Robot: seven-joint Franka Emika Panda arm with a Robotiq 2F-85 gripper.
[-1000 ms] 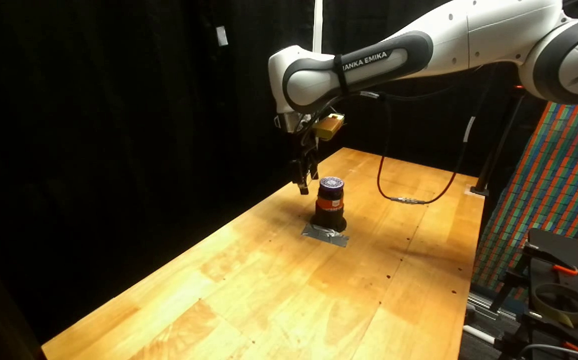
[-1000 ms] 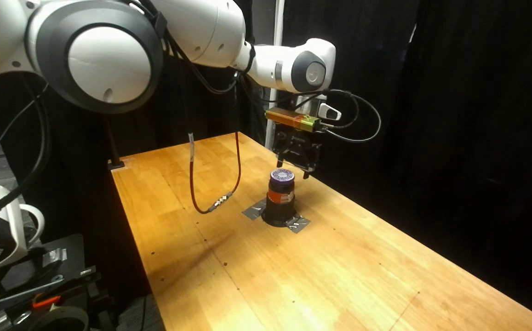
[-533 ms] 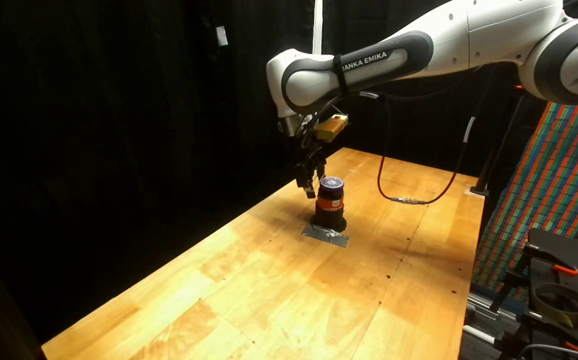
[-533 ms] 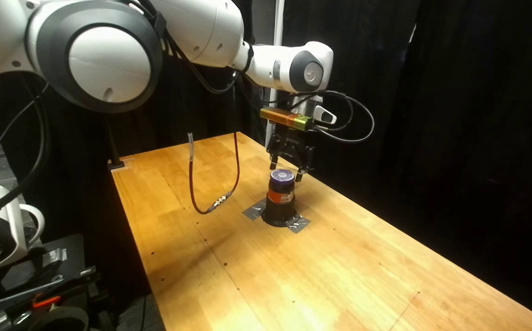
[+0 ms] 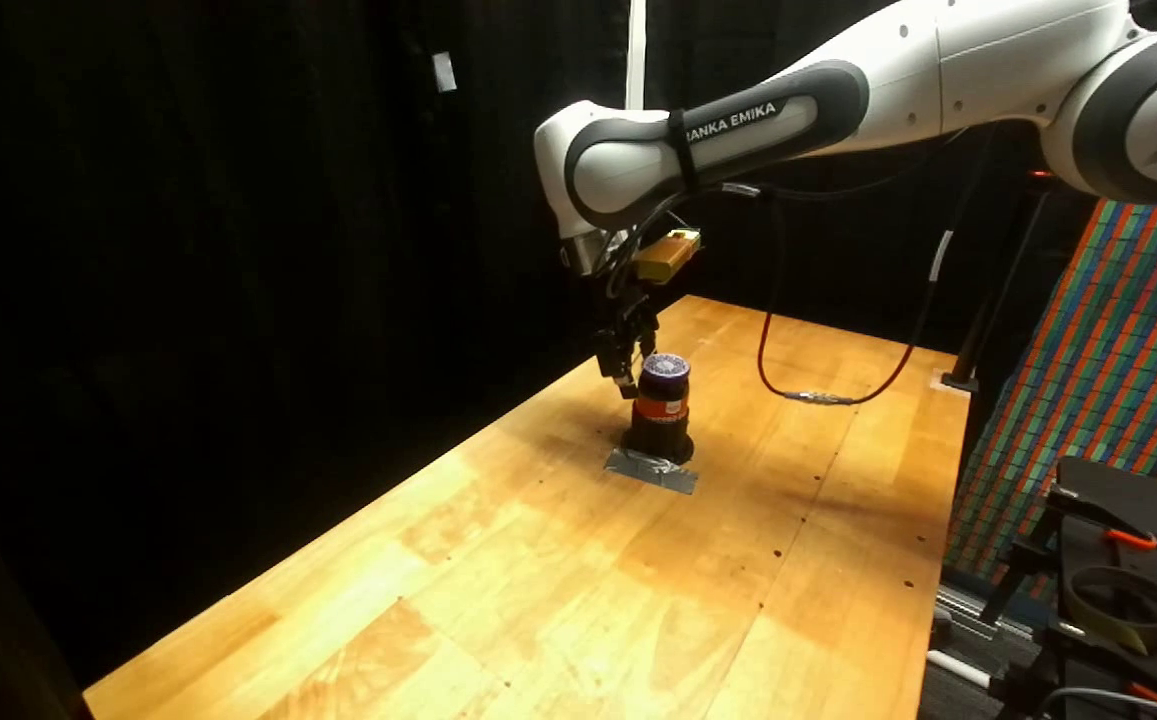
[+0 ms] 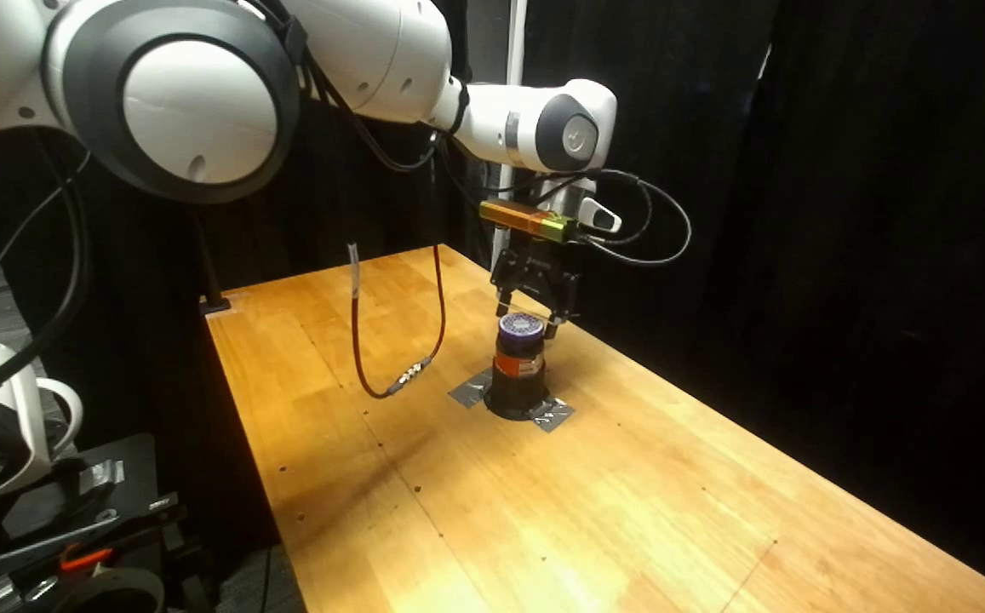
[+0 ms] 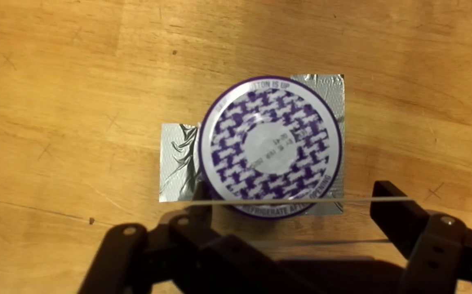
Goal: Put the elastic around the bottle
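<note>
Spread apart, the hand (image 6: 527,321) holds the elastic (image 7: 301,201) taut near the top of the bottle (image 6: 518,366), between the worktop's (image 6: 671,494) long edges, apparently for alignment, with centring then lowering likely next.

Black curtains (image 5: 258,260) behind a wooden table (image 5: 558,590)

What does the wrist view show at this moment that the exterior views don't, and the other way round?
Only the wrist view: readable lettering on the lid, such as OPENING, and faint crosses on the table.

Only the exterior views: the orange-red band of the bottle, the white arm, the hanging cable and the black curtain.

Both: the table, the lid, silvery tape by the bottle's foot and the gripper, jaws apart. The elastic, strung between the fingers in the wrist view, also shows as a thin line in an exterior view.
</note>
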